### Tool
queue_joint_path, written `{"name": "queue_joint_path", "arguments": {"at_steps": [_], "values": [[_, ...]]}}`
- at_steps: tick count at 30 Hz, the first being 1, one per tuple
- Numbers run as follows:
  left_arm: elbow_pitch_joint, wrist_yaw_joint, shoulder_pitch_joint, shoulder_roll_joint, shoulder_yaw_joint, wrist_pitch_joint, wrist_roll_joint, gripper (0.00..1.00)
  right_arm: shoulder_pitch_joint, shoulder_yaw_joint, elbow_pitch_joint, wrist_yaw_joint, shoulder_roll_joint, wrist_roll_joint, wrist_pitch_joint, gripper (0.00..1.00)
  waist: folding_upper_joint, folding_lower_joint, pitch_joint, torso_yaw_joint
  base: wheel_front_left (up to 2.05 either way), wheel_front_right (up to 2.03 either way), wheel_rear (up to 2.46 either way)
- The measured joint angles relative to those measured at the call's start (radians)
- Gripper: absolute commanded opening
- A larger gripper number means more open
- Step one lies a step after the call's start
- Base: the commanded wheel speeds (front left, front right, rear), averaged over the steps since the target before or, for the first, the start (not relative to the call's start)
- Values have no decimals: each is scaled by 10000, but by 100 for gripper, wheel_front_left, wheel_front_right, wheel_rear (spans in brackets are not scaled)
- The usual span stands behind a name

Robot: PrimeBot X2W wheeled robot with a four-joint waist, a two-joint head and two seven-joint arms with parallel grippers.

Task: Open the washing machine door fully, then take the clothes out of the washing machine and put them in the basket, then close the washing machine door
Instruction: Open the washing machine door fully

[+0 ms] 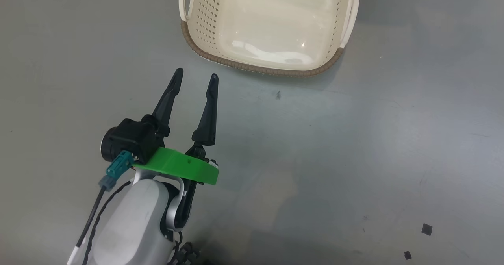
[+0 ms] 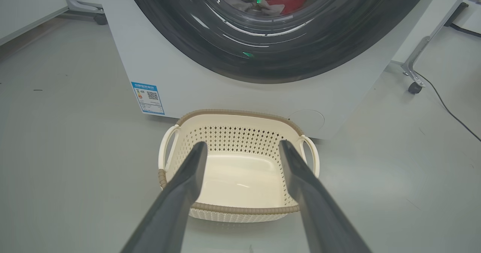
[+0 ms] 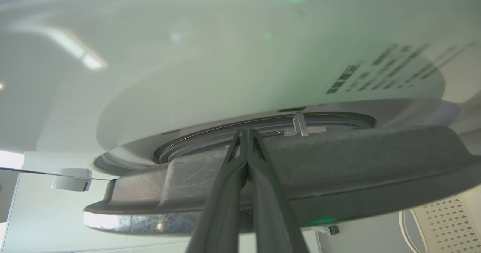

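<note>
My right gripper (image 3: 246,132) is pinched shut with nothing between its fingers. Its tips sit at the seam where the washing machine door (image 3: 338,159) meets the white front, just beside the small latch hook (image 3: 298,123). The door looks barely ajar there, though I cannot tell how far. I judge it rigid and fairly heavy on its hinge, and its glossy black rim is probably slippery, so I would hook behind that latch-side edge rather than squeeze the face. My left gripper (image 1: 196,74) hangs spread wide over the floor (image 1: 354,158), holding nothing, and points at the basket (image 1: 256,68). The basket stands on the floor just in front of the washing machine (image 2: 180,84) and has nothing in it. It looks light enough to skid if nudged. The clothes (image 2: 297,1) are inside the drum, a patch of red and some pale fabric showing through the glass. They should be soft, limp and light, best pinched at a bunched fold.
</note>
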Motion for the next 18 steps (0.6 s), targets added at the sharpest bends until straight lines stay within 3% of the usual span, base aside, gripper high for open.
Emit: {"name": "queue_joint_path", "arguments": {"at_steps": [18], "values": [[119,31,-10,-2,27,0,58,100,-20,121,731,0,-73,355,1220,0,0,0,-269,-96,0,0,0]]}}
